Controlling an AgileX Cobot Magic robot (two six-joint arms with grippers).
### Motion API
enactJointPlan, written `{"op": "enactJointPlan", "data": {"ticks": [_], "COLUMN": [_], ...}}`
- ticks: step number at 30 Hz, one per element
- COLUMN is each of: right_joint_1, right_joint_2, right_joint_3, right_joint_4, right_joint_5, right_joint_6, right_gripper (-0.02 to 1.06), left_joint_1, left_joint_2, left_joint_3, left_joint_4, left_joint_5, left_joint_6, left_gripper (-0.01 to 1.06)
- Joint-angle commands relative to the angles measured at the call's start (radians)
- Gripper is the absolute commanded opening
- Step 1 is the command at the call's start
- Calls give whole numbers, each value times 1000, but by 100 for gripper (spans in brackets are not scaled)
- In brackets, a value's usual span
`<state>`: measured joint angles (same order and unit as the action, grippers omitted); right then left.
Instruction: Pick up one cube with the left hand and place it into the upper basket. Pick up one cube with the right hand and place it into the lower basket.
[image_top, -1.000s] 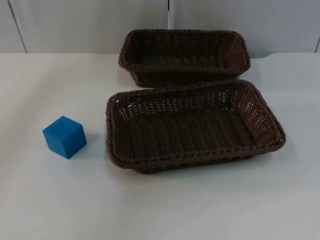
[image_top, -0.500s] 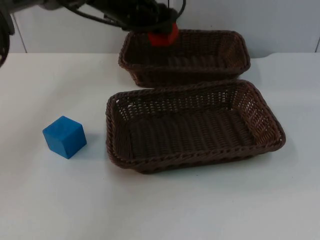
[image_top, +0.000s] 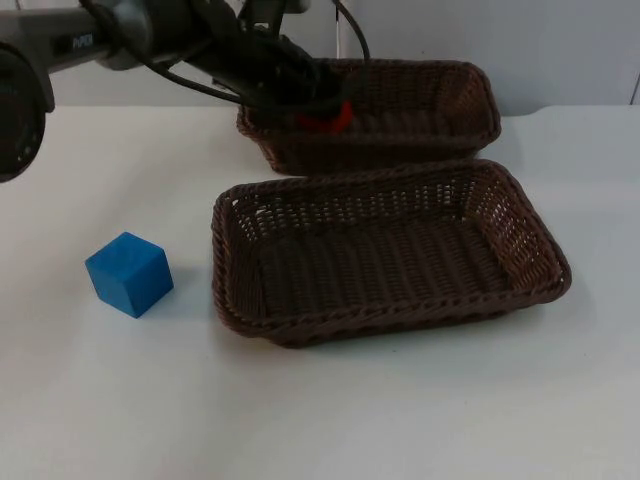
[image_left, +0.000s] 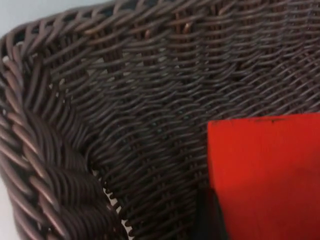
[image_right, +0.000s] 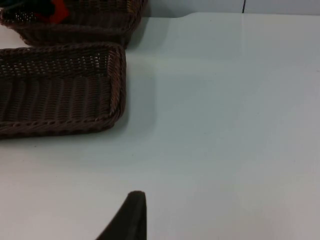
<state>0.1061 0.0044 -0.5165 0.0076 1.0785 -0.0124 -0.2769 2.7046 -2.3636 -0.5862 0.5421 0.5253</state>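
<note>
Blue cube (image_top: 129, 273): sits on the white table (image_top: 400, 400) at the far left, well apart from the left arm and just beside the lower basket's left end, resting flat with one corner turned toward the camera.
Left gripper (image_top: 315, 108): reaches in from the upper left and dips over the left end of the upper basket; it is clamped on the red cube.
Red cube (image_top: 325, 113): held in the left gripper, inside the left end of the upper basket, low between its walls; in the left wrist view the red cube (image_left: 265, 175) is close to the woven wall and floor, and I cannot tell whether it touches the bottom.
Upper basket (image_top: 470, 105): dark brown wicker, rectangular, nearest the grey wall (image_top: 560, 50).
Lower basket (image_top: 540, 260): dark brown wicker, larger, just in front of the upper basket, their rims nearly touching.
Right gripper (image_right: 131, 215): waits over bare table to the right of both baskets; its fingers are apart.
</note>
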Motion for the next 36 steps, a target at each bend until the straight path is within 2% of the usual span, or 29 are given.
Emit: {"op": "enactJointPlan", "data": {"ticks": [1, 4, 6, 8, 9, 13, 14, 16, 17, 26, 36], "right_joint_1": [-6, -6, -6, -6, -6, -6, -6, -6, -6, -6, -6], "right_joint_2": [-4, -4, -4, -4, -4, -4, -4, -4, -4, -4, -4], "right_joint_3": [0, 0, 0, 0, 0, 0, 0, 0, 0, 0, 0], "right_joint_4": [1, 1, 1, 1, 1, 1, 1, 1, 1, 1, 1], "right_joint_5": [0, 0, 0, 0, 0, 0, 0, 0, 0, 0, 0], "right_joint_6": [-3, -3, -3, -3, -3, -3, -3, -3, -3, -3, -3], "right_gripper": [105, 105, 105, 105, 105, 105, 105, 105, 105, 105, 105], "left_joint_1": [-1, -1, -1, -1, -1, -1, -1, -1, -1, -1, -1], "left_joint_2": [-1, -1, -1, -1, -1, -5, -5, -12, -20, -90, -249], "left_joint_3": [1, 1, 1, 1, 1, 1, 1, 1, 1, 1, 3], "left_joint_4": [0, 0, -14, -16, -16, -29, -29, -34, -36, -50, -47], "left_joint_5": [-11, -7, -3, -3, -3, 17, 17, 28, 28, 59, 214], "left_joint_6": [1, 1, 1, 1, 1, 1, 1, 1, 1, 1, -1], "left_gripper": [0, 1, 12, 30, 30, 81, 81, 102, 105, 105, 105]}}
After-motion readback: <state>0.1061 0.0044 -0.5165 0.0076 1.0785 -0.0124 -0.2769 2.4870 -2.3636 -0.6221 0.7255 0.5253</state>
